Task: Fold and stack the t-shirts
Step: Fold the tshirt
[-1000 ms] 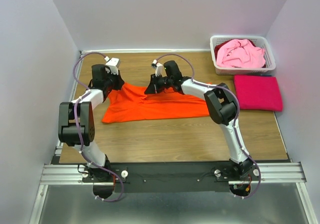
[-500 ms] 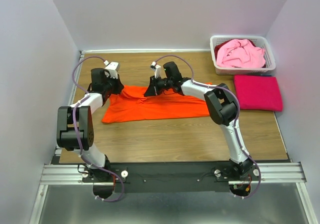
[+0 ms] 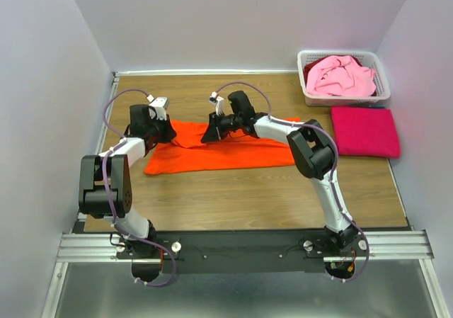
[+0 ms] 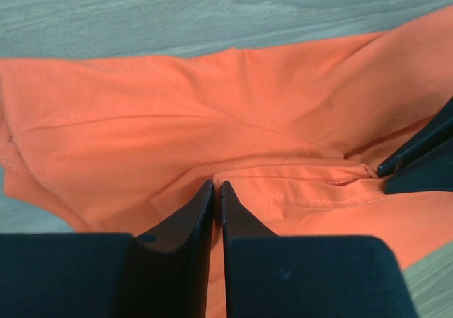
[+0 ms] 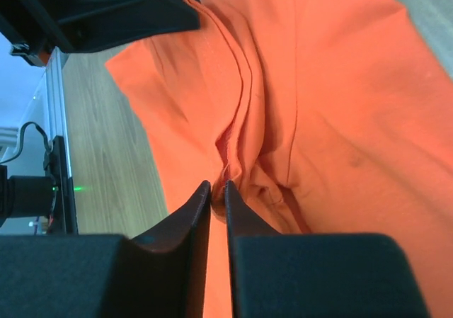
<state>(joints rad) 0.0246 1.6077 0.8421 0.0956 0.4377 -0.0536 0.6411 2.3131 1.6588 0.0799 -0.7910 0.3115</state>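
Folding looks to be why both arms sit low over the left part of the orange t-shirt (image 3: 226, 155) spread on the worktop (image 3: 248, 194): your left fingers (image 4: 185, 222) and right fingers (image 5: 185, 219) are nearly together at a doubled hem, though whether they pinch it I cannot tell.

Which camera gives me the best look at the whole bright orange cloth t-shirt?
The top external view: it shows the bright orange cloth t-shirt almost whole, spread on the wooden table. The left wrist view shows only creased cloth and a hem; the right wrist view shows a bunched fold and some of the table and frame.
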